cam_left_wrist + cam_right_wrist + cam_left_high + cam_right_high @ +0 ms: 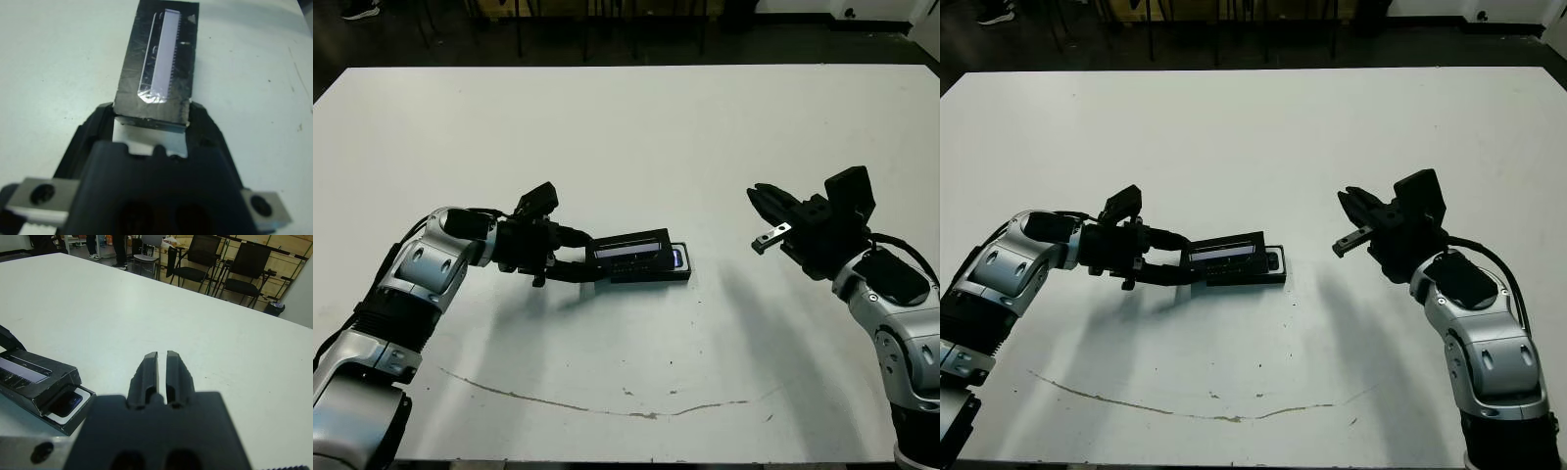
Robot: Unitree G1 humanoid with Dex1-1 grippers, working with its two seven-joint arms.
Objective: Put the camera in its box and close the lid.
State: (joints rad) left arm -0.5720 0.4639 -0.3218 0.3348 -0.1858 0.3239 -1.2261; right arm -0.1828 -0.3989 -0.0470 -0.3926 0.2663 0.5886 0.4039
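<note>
The black box (658, 277) lies near the table's middle, and the camera (677, 258) rests inside it, its bluish screen showing at the box's right end. Over the box sits the lid (628, 250) with its glossy strip up, shifted left so that end stays uncovered. My left gripper (591, 262) is shut on the lid's left end; in the left wrist view the lid (159, 68) reaches out from between the fingers (88, 142). Well to the right of the box, my right gripper (756, 199) hovers shut and holds nothing. The right wrist view shows the lid (34, 372) raised above the camera (68, 401).
A thin dark scuff line (607, 406) runs across the white table (626, 127) near its front edge. Chairs (205, 257) and a person's legs (120, 249) stand beyond the far edge.
</note>
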